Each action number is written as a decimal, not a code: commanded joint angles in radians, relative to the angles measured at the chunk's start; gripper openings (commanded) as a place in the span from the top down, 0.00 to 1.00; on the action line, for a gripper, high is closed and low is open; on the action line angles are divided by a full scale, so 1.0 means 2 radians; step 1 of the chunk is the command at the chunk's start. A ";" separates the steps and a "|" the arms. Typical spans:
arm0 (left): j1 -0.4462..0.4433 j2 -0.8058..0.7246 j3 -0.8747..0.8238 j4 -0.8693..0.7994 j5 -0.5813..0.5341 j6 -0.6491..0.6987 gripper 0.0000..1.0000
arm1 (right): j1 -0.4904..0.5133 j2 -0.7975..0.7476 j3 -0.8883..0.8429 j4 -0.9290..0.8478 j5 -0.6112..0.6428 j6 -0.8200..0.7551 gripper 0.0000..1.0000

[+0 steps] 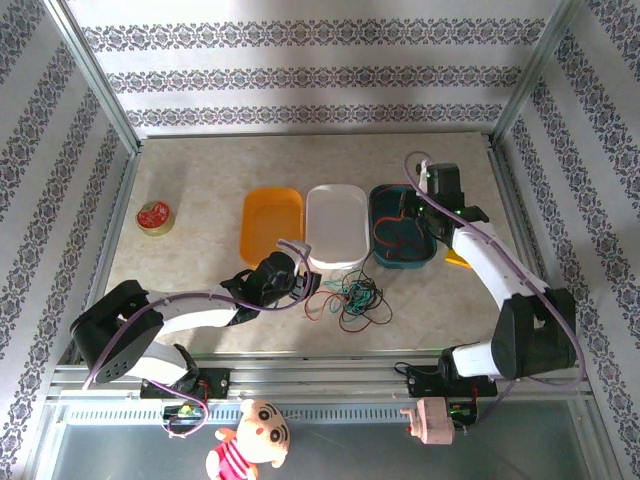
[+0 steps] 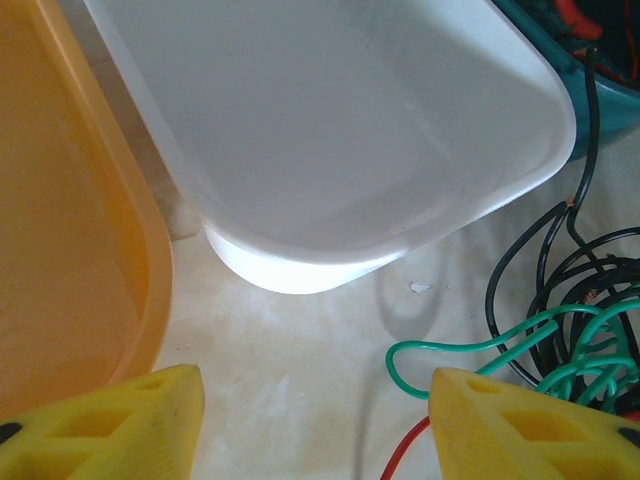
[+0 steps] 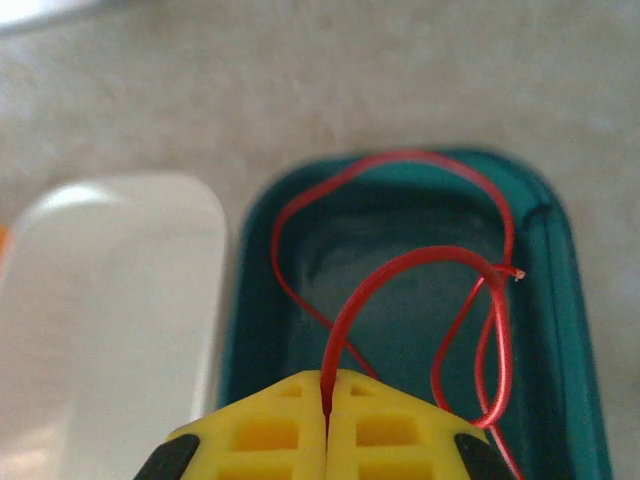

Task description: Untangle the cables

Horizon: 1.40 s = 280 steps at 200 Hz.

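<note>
A thin red wire point(image 3: 400, 262) is pinched by the right tool point(image 3: 328, 400) over a teal plastic tray point(image 3: 238, 330); the left tool point(image 2: 315, 420) is spread beside tangled green and black wires point(image 2: 585, 345); springy loops could be flung out on release.

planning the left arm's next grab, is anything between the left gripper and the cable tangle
Nothing visible. The left gripper, open, sits over bare table, and the cable tangle lies just to its right, a green loop reaching close to it. The white tray is ahead, off that path.
</note>
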 commanded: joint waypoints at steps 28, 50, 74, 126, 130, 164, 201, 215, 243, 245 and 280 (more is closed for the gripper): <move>-0.010 -0.033 0.021 -0.059 0.035 0.046 0.37 | -0.001 0.050 -0.014 0.011 -0.028 0.045 1.00; -0.010 -0.047 0.028 -0.086 0.067 0.068 0.35 | -0.001 0.069 -0.017 0.008 -0.011 0.058 1.00; -0.011 -0.052 0.035 -0.110 0.094 0.078 0.32 | -0.001 0.080 -0.023 0.007 0.010 0.073 1.00; -0.015 -0.028 0.042 -0.120 0.112 0.081 0.29 | 0.000 0.105 -0.027 -0.004 0.018 0.096 1.00; -0.016 -0.026 0.043 -0.120 0.113 0.081 0.29 | 0.000 0.106 -0.027 -0.005 0.018 0.097 1.00; -0.021 -0.005 0.051 -0.121 0.124 0.083 0.29 | 0.002 0.122 -0.019 -0.020 0.024 0.098 0.99; -0.026 0.010 0.059 -0.126 0.129 0.086 0.29 | 0.008 0.135 -0.009 -0.046 0.093 0.098 0.98; -0.028 0.012 0.061 -0.127 0.130 0.087 0.29 | 0.009 0.139 -0.004 -0.049 0.111 0.096 0.98; -0.029 0.014 0.063 -0.130 0.130 0.087 0.29 | 0.010 0.143 0.003 -0.051 0.113 0.093 0.97; -0.029 0.014 0.063 -0.131 0.130 0.087 0.29 | 0.011 0.143 0.003 -0.049 0.110 0.092 0.97; -0.030 0.013 0.069 -0.142 0.135 0.091 0.29 | 0.015 0.126 0.007 -0.035 0.047 0.085 0.66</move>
